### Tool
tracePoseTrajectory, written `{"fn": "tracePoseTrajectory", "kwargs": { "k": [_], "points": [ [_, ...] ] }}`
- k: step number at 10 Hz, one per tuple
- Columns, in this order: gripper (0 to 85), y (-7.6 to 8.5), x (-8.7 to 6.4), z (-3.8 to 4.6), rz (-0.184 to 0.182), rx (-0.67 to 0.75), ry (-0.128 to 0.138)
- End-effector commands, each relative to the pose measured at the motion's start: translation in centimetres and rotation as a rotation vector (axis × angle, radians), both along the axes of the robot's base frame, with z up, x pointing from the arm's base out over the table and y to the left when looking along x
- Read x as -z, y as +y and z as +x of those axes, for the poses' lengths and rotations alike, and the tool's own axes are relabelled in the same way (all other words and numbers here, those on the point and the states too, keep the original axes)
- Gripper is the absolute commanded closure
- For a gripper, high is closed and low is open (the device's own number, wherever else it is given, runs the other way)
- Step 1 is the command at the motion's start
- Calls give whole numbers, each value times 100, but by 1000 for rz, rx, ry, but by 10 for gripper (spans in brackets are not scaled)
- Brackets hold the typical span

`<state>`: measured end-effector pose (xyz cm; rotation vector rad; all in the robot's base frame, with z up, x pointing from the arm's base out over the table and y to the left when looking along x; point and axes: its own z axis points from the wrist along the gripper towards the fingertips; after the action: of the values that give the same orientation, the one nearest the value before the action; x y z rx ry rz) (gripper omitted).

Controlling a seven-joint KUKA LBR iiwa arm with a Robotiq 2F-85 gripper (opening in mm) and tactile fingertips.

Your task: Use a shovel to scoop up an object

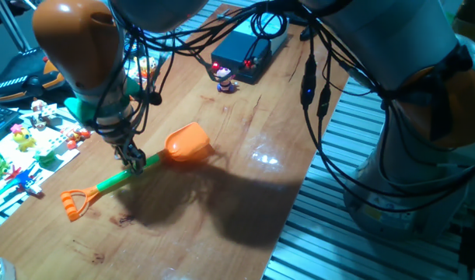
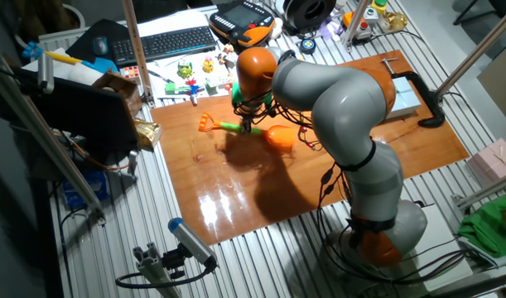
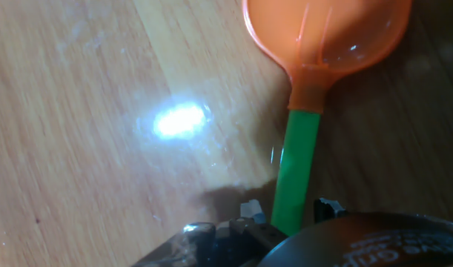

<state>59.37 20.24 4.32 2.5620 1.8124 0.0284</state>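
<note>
The shovel lies across the wooden table, with its orange blade [image 1: 189,144], green shaft [image 1: 113,184] and orange loop end [image 1: 72,204]. My gripper [image 1: 133,160] is part open around the shaft just behind the blade. In the hand view the shaft [image 3: 296,167] runs up between my fingertips [image 3: 248,211] to the blade [image 3: 330,30]. The other fixed view shows the shovel [image 2: 232,127] under my gripper [image 2: 248,129]. The tiny figurine [image 1: 224,78] with a pink-purple head stands at the far side of the table, well beyond the blade.
A black box [image 1: 245,48] with cables sits just behind the figurine. Small toys [image 1: 27,140] lie in rows on a white sheet at the left. A keyboard [image 2: 174,41] lies beyond the table. The table's right edge [image 1: 303,187] drops to a slatted metal floor.
</note>
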Motion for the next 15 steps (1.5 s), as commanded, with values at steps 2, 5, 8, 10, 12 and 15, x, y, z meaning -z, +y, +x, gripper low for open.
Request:
{"fn": "tracePoseTrajectory", "kwargs": {
  "k": [2, 5, 8, 10, 12, 15],
  "points": [
    [420, 6, 55, 25, 4, -4, -4],
    [423, 58, 95, 8, -6, 7, -16],
    [473, 51, 130, 20, -18, 5, -30],
    [537, 35, 129, 21, -10, -33, -47],
    [753, 10, 101, 26, -10, -96, -59],
    [843, -167, -45, 64, 48, -173, -40]
  ]
}}
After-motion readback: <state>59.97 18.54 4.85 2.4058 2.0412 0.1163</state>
